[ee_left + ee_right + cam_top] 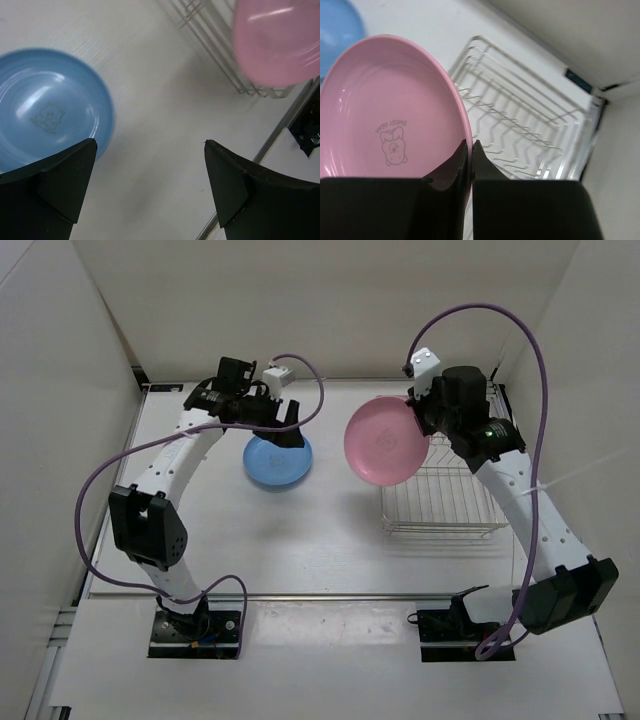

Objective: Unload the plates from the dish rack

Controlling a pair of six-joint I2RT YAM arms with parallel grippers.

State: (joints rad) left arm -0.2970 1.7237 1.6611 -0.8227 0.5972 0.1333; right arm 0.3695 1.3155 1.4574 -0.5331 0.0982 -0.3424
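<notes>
The white table (330, 550) carries the wire dish rack (440, 502) on its right side. The pink plate (385, 440) hangs tilted above the rack's left end, its rim pinched in the right gripper (469, 146). The blue plate (278, 462) lies flat on the table, well left of the rack. Over it hovers the left gripper (150, 142), jaws wide apart.

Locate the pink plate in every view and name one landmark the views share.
Top external: pink plate right of centre, at the left edge of the dish rack.
Left wrist: upper right corner, blurred, overlapping the rack's corner in the picture.
Right wrist: fills the left half, rim pinched in the right tool.
Shared landmark: the dish rack, visible in all three.
</notes>
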